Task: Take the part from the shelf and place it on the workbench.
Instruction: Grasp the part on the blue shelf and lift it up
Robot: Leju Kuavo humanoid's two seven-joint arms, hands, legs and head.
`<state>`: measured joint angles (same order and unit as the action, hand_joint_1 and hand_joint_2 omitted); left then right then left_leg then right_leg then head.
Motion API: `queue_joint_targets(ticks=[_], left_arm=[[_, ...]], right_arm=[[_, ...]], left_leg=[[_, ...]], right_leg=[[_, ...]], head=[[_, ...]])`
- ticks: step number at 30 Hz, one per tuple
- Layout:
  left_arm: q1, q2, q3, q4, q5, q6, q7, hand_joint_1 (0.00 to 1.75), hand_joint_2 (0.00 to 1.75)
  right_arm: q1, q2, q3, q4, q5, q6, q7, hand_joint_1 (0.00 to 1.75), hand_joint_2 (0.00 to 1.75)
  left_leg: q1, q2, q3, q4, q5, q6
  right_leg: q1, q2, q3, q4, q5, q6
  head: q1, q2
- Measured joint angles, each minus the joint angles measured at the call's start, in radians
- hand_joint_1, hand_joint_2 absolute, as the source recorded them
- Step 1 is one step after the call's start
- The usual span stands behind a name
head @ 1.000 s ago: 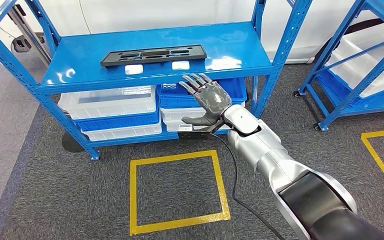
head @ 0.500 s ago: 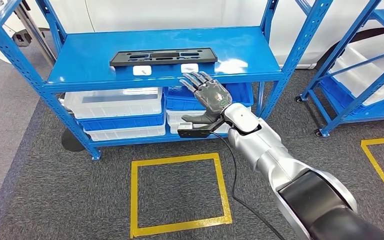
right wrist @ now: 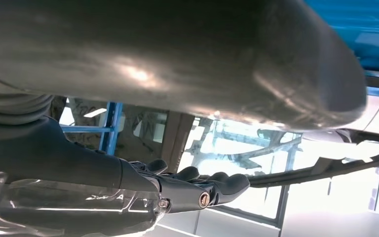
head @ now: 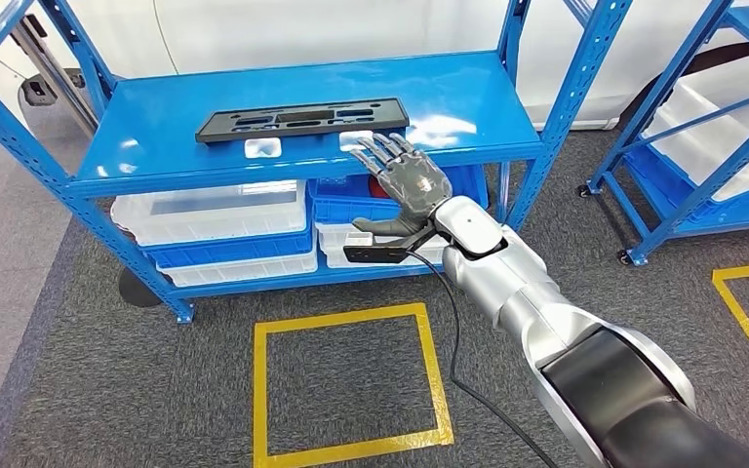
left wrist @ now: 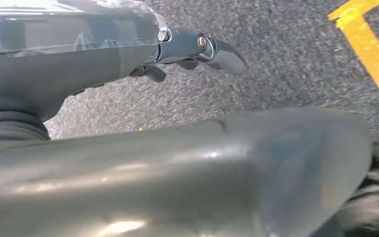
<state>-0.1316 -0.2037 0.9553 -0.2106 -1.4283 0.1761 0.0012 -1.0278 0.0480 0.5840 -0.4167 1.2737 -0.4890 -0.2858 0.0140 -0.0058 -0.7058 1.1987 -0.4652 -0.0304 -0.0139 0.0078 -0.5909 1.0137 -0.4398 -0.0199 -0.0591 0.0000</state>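
Head view: right hand (head: pixel 408 187) open, fingers spread, empty, at the front edge of the blue shelf (head: pixel 468 97).
Black part (head: pixel 302 119) lies flat on the shelf, just beyond the fingertips (thin, low profile). Risk: fingers push it back instead of getting under it. Left hand (left wrist: pixel 197 49) hangs over the floor, state unclear.

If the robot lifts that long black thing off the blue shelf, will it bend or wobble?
The black part looks like a thin, flat moulded panel with cut-out slots, so it is probably stiff and light. It is long, and the right hand is near one end, so it may tip if lifted there. The blue shelf looks glossy, so a push would likely slide it.
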Motion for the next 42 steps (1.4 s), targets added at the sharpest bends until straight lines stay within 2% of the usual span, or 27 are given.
queue_joint_targets(ticks=[1,2,3,6,8,9,11,12,13,14,16,17,18,20,23,25,27,28,29,31,32,33,35,38,39,40,42], left_arm=[[-0.001,0.0,-0.001,0.0,-0.002,0.0,0.0,0.0,0.0],[-0.001,0.0,-0.002,0.0,-0.004,-0.001,0.0,0.0,0.0],[-0.003,0.0,-0.003,0.0,-0.005,-0.002,0.001,0.0,0.0],[-0.006,0.0,-0.007,0.0,-0.009,-0.003,0.001,0.0,0.0],[-0.007,0.0,-0.008,0.0,-0.012,-0.004,0.001,0.0,0.0],[-0.009,-0.001,-0.009,0.0,-0.014,-0.005,0.001,0.0,0.0],[-0.013,-0.001,-0.01,0.0,-0.015,-0.008,0.001,0.0,0.0],[-0.014,-0.001,-0.01,0.0,-0.015,-0.009,0.001,0.0,0.0],[-0.014,-0.001,-0.01,0.0,-0.015,-0.009,0.001,0.0,0.0],[-0.014,-0.001,-0.01,0.0,-0.014,-0.01,0.001,0.0,0.0],[-0.014,-0.001,-0.01,0.0,-0.013,-0.01,0.0,0.0,0.0],[-0.014,-0.002,-0.01,0.001,-0.013,-0.01,-0.001,0.0,0.0],[-0.015,-0.002,-0.01,0.001,-0.012,-0.01,-0.002,0.0,0.0],[-0.017,-0.003,-0.01,0.001,-0.008,-0.011,-0.002,0.0,0.0],[-0.018,-0.003,-0.01,0.001,-0.005,-0.01,-0.002,0.0,0.0],[-0.017,-0.003,-0.01,0.0,-0.004,-0.009,-0.002,0.0,0.0],[-0.016,-0.003,-0.01,0.0,-0.004,-0.009,-0.002,0.0,0.0],[-0.015,-0.002,-0.01,0.0,-0.004,-0.008,-0.002,0.0,0.0],[-0.014,-0.002,-0.01,0.0,-0.004,-0.008,-0.002,0.0,0.0],[-0.013,-0.002,-0.01,0.0,-0.005,-0.008,-0.002,0.0,0.0],[-0.014,-0.002,-0.01,0.001,-0.005,-0.008,-0.002,0.0,0.0],[-0.014,-0.002,-0.01,0.001,-0.006,-0.008,-0.002,0.0,0.0],[-0.015,-0.002,-0.01,0.001,-0.008,-0.008,-0.001,0.0,0.0],[-0.013,-0.001,-0.01,0.001,-0.011,-0.008,0.0,0.0,0.0],[-0.014,-0.002,-0.01,0.001,-0.012,-0.008,0.0,0.0,0.0],[-0.014,-0.002,-0.01,0.001,-0.013,-0.007,0.0,0.0,0.0],[-0.014,-0.002,-0.01,0.001,-0.013,-0.005,0.001,0.0,0.0]], right_arm=[[0.001,-0.002,0.0,0.0,0.0,-0.002,0.001,0.0,0.0],[0.001,-0.004,0.0,0.0,0.0,-0.004,0.002,0.0,0.0],[0.001,-0.007,0.0,0.0,0.0,-0.007,0.003,0.0,0.0],[0.004,-0.018,0.0,-0.001,0.0,-0.012,0.006,0.0,0.0],[0.004,-0.028,0.0,-0.004,0.0,-0.012,0.009,0.0,0.0],[0.005,-0.033,0.0,-0.006,0.0,-0.012,0.01,0.0,0.0],[0.01,-0.042,0.001,-0.008,0.0,-0.012,0.011,0.0,0.0],[0.014,-0.046,0.001,-0.008,0.0,-0.011,0.01,0.0,0.0],[0.017,-0.047,0.001,-0.008,0.0,-0.01,0.009,0.0,0.0],[0.018,-0.048,0.001,-0.008,0.0,-0.009,0.007,0.0,0.0],[0.012,-0.049,0.001,-0.008,0.0,-0.008,0.002,0.0,0.0],[0.008,-0.05,0.001,-0.008,0.001,-0.008,0.001,0.0,0.0],[0.004,-0.05,0.001,-0.009,0.001,-0.008,0.0,0.0,0.0],[0.001,-0.05,0.002,-0.012,0.002,-0.007,-0.001,0.0,0.0],[-0.002,-0.049,0.002,-0.016,0.001,-0.008,-0.001,0.0,0.0],[-0.005,-0.047,0.002,-0.018,0.001,-0.008,-0.001,0.0,0.0],[-0.003,-0.044,0.002,-0.019,0.001,-0.008,-0.002,0.0,0.0],[-0.002,-0.044,0.002,-0.019,0.001,-0.008,-0.002,0.0,0.0],[-0.001,-0.044,0.002,-0.019,0.002,-0.008,-0.002,0.0,0.0],[-0.001,-0.044,0.003,-0.019,0.001,-0.008,-0.002,0.0,0.0],[-0.002,-0.044,0.003,-0.019,0.001,-0.009,-0.002,0.0,0.0],[-0.003,-0.044,0.003,-0.019,0.001,-0.01,-0.001,0.0,0.0],[-0.003,-0.044,0.003,-0.019,0.0,-0.012,-0.002,0.0,0.0],[-0.003,-0.045,0.003,-0.021,-0.002,-0.015,-0.006,0.0,0.0],[-0.004,-0.046,0.003,-0.022,-0.004,-0.017,-0.008,0.0,0.0],[-0.002,-0.048,0.003,-0.023,-0.006,-0.018,-0.012,0.0,0.0],[0.006,-0.051,0.003,-0.022,-0.01,-0.022,-0.019,0.0,0.0]], left_leg=[[-0.001,0.0,0.031,-0.069,0.037,0.003],[-0.002,0.0,0.058,-0.129,0.058,0.007],[-0.004,0.0,0.076,-0.166,0.067,0.012],[-0.006,0.0,0.089,-0.188,0.058,0.031],[-0.003,0.0,0.098,-0.197,0.056,0.044],[-0.003,0.001,0.102,-0.2,0.054,0.049],[-0.005,0.001,0.106,-0.199,0.049,0.056],[-0.005,0.0,0.108,-0.198,0.046,0.058],[-0.006,-0.001,0.111,-0.197,0.042,0.058],[-0.006,-0.002,0.115,-0.195,0.037,0.058],[-0.007,-0.003,0.128,-0.191,0.024,0.053],[-0.01,-0.003,0.132,-0.188,0.017,0.05],[-0.012,-0.003,0.134,-0.186,0.011,0.045],[-0.014,-0.002,0.136,-0.187,0.004,0.036],[-0.012,-0.001,0.132,-0.163,-0.016,0.02],[-0.009,0.0,0.084,-0.064,-0.059,0.008],[-0.005,0.0,0.008,0.063,-0.097,0.0],[-0.004,0.0,-0.018,0.092,-0.092,-0.003],[-0.003,0.0,-0.024,0.083,-0.067,-0.003],[-0.002,0.001,0.015,-0.037,0.022,0.0],[-0.004,0.001,0.043,-0.101,0.055,0.005],[-0.006,0.001,0.065,-0.15,0.07,0.011],[-0.011,0.0,0.081,-0.18,0.063,0.024],[-0.006,0.0,0.094,-0.194,0.057,0.041],[-0.004,0.0,0.1,-0.199,0.055,0.047],[-0.003,0.001,0.106,-0.201,0.052,0.051],[-0.004,0.001,0.114,-0.201,0.044,0.057]], right_leg=[[0.001,0.001,0.007,0.0,-0.006,0.004],[0.002,0.002,0.012,0.002,-0.011,0.008],[0.004,0.002,0.015,0.001,-0.015,0.013],[0.005,0.001,0.018,-0.001,-0.021,0.031],[0.003,-0.001,0.004,0.035,-0.043,0.04],[0.002,-0.001,-0.021,0.084,-0.066,0.043],[0.001,-0.002,-0.102,0.223,-0.117,0.046],[0.001,-0.002,-0.14,0.277,-0.127,0.047],[0.001,-0.002,-0.162,0.298,-0.117,0.047],[0.001,-0.002,-0.162,0.276,-0.086,0.045],[0.002,-0.002,-0.114,0.144,0.001,0.037],[0.004,-0.003,-0.086,0.077,0.031,0.033],[0.006,-0.003,-0.067,0.033,0.046,0.029],[0.01,-0.002,-0.056,0.01,0.04,0.023],[0.004,-0.002,-0.041,0.001,0.034,0.007],[0.002,-0.003,-0.029,-0.004,0.027,-0.002],[0.003,-0.002,-0.02,-0.003,0.018,-0.005],[0.003,-0.002,-0.015,-0.002,0.012,-0.004],[0.003,-0.002,-0.009,-0.001,0.006,-0.003],[0.002,-0.002,0.01,0.002,-0.01,0.001],[0.004,-0.002,0.017,0.003,-0.017,0.005],[0.005,-0.001,0.022,0.003,-0.022,0.009],[0.007,-0.001,0.023,-0.001,-0.026,0.019],[0.006,-0.003,0.021,0.013,-0.04,0.033],[0.006,-0.003,0.005,0.049,-0.057,0.037],[0.004,-0.003,-0.027,0.108,-0.08,0.04],[0.002,-0.003,-0.112,0.244,-0.121,0.044]], head=[[0.0,0.0],[0.0,0.0],[0.0,0.0],[0.0,0.0],[0.0,0.0],[0.0,0.0],[0.0,0.0],[0.0,0.0],[0.0,0.0],[0.0,0.0],[0.0,0.0],[0.0,0.0],[0.0,0.0],[0.0,0.0],[0.0,0.0],[0.0,0.0],[0.0,0.0],[0.0,0.0],[0.0,0.0],[0.0,0.0],[0.0,0.0],[0.0,0.0],[0.0,0.0],[0.0,0.0],[0.0,0.0],[0.0,0.0],[0.0,0.0]])
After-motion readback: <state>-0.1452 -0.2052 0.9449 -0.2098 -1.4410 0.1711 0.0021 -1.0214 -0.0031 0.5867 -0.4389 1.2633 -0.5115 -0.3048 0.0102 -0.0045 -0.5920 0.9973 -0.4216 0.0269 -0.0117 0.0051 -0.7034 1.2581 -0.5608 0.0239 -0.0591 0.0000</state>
